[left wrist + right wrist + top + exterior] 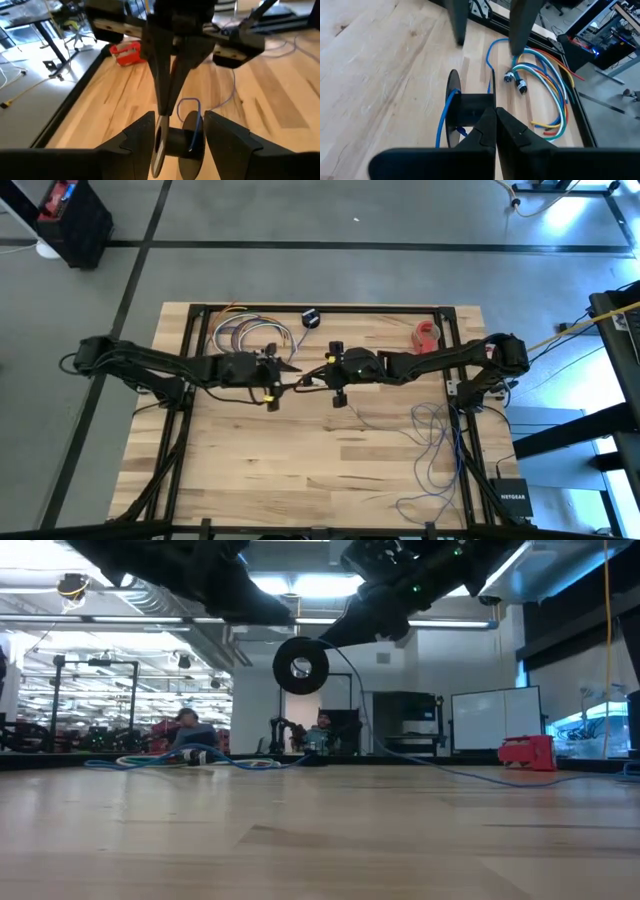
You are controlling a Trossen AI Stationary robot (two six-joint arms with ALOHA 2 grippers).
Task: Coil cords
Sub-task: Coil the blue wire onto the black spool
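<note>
Cord (432, 442), a very thin bluish-purple line, lay in slack loops on the right part of the pale wooden table (300, 480), and one strand ran up to a small black flanged spool (179, 142) held in the air over the table's middle. It looked light, limp and prone to tangling, so I would judge it best led by the strand just beside the spool, with the rigid spool taking the real grip. The right gripper (495, 120) was clamped tight on one flange. The left gripper (178, 131) stood with its fingers (227, 137) spread to either side of the spool, apparently not squeezing it. The spool's axis ran roughly level, across the line between the arms, its round face turned to the low camera; the cord trailed away toward the right edge. Beyond lay a bundle of multicoloured cables (245, 333) and a red tape roll (428, 333).
</note>
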